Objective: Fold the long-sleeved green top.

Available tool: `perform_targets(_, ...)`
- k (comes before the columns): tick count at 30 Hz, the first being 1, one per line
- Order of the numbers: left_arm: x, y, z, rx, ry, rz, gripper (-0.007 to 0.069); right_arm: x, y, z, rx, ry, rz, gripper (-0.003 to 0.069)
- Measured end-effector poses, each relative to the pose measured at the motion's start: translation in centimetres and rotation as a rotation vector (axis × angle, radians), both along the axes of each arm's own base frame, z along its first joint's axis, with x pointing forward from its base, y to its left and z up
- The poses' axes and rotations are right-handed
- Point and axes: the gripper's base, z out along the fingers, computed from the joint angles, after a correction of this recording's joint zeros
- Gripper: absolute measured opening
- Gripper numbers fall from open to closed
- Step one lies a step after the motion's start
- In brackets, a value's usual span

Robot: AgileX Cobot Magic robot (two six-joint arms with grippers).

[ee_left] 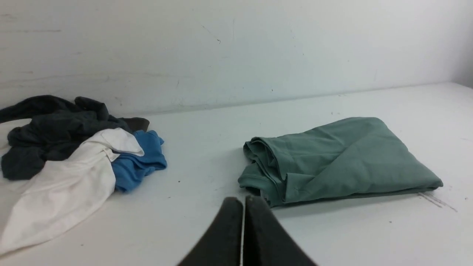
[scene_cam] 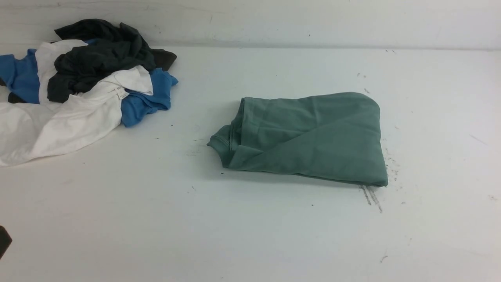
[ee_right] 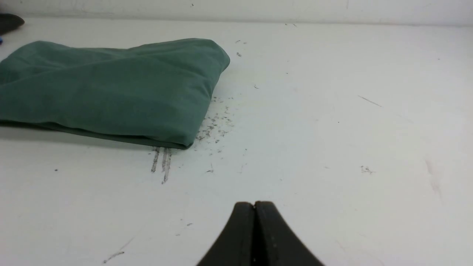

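The green top [scene_cam: 313, 137] lies apart from both closed grippers [ee_left: 242, 201] [ee_right: 254, 204].

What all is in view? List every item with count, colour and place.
Folded top: one, green, middle of the table
Garment pile: count unclear, blue, white and black or dark grey, far left of the table
Table: one, white, under the garments
Wall: one, white, behind the table
Left gripper: one, dark, shut, at the near left
Right gripper: one, dark, shut, short of the table's far edge
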Motion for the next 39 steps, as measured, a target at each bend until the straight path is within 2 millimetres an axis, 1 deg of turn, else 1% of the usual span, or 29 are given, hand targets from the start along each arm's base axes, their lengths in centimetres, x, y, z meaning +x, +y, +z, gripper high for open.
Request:
perform_targets(4, 0.0, 0.0, -0.5, 0.015, 0.029, -0.001, -0.0003, 0.0, 0.0, 0.0, 0.000, 0.000, 0.000, -0.0015)
perform_targets(9, 0.4, 0.3, -1.8, 0.090, 0.077, 0.040, -0.0003, 0.0, 0.0, 0.0, 0.000, 0.000, 0.000, -0.0015)
perform_targets(11, 0.9, 0.4, -3.1, 0.099, 0.095, 0.073, -0.0003, 0.0, 0.0, 0.0, 0.000, 0.000, 0.000, -0.0015)
perform_targets(12, 0.9, 0.4, -3.2, 0.104, 0.095, 0.074, -0.0003, 0.0, 0.0, 0.0, 0.000, 0.000, 0.000, -0.0015)
perform_targets(13, 1.3, 0.5, -4.4, 0.103, 0.107, 0.097, -0.0003, 0.0, 0.0, 0.0, 0.000, 0.000, 0.000, -0.0015)
perform_targets(16, 2.0, 0.5, -6.8, 0.095, 0.127, 0.153, -0.0003, 0.0, 0.0, 0.0, 0.000, 0.000, 0.000, -0.0015)
perform_targets(17, 2.0, 0.5, -7.0, 0.100, 0.132, 0.152, -0.0003, 0.0, 0.0, 0.0, 0.000, 0.000, 0.000, -0.0015)
perform_targets(18, 2.2, 0.6, -8.1, 0.091, 0.143, 0.179, -0.0003, 0.0, 0.0, 0.0, 0.000, 0.000, 0.000, -0.0015)
perform_targets(20, 2.3, 0.8, -9.2, 0.091, 0.143, 0.218, -0.0003, 0.0, 0.0, 0.0, 0.000, 0.000, 0.000, -0.0015)
perform_targets(23, 2.2, 0.9, -9.4, 0.112, 0.142, 0.236, -0.0003, 0.0, 0.0, 0.0, 0.000, -0.001, 0.000, -0.0015)
perform_targets(27, 2.1, 0.9, -9.9, 0.159, 0.188, 0.231, -0.0003, 0.0, 0.0, 0.0, 0.000, -0.002, 0.000, -0.0015)
perform_targets(34, 2.0, 0.9, -10.0, 0.162, 0.196, 0.238, -0.0003, 0.0, 0.0, 0.0, 0.000, -0.002, 0.000, -0.0015)
perform_targets(39, 2.1, 1.3, -10.0, 0.155, 0.202, 0.303, -0.0003, 0.0, 0.0, 0.0, 0.000, -0.002, 0.000, -0.0015)
